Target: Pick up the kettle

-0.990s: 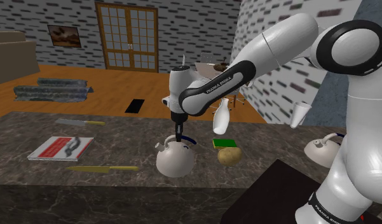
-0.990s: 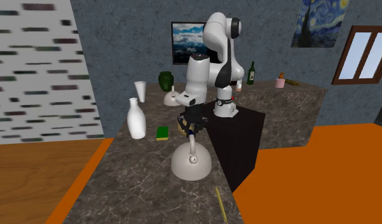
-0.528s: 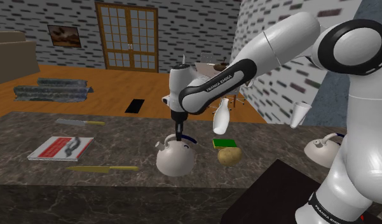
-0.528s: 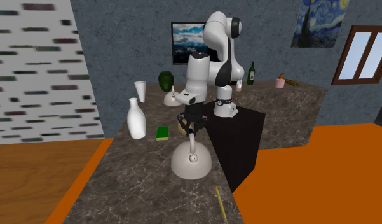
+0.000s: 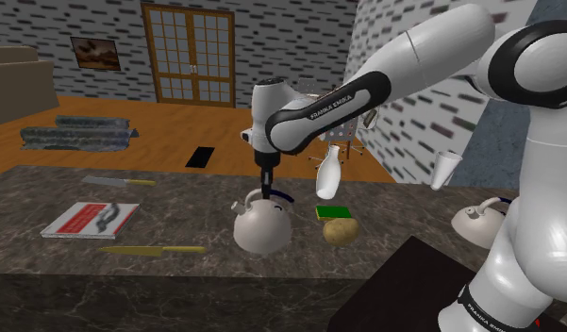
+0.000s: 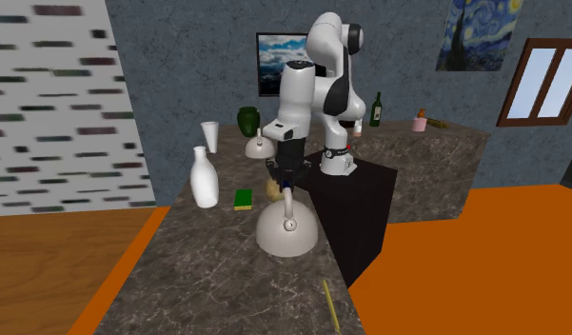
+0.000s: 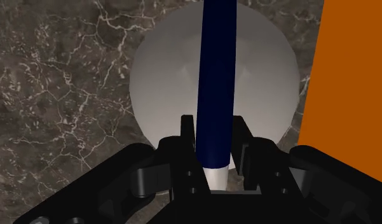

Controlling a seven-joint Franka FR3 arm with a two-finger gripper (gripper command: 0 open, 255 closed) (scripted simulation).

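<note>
Tool clamped on kettle by its dark handle. Kettle seems barely off counter, near the edge. Narrow pinch: body could swing, slip, drop to floor.

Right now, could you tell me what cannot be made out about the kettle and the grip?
1. Under the kettle: shoulder view, its body hides any gap above the counter.
2. Inside the gripper: wrist view, the handle covers the contact faces.
3. The other kettle: shoulder view, the arm hides part of it.
</note>
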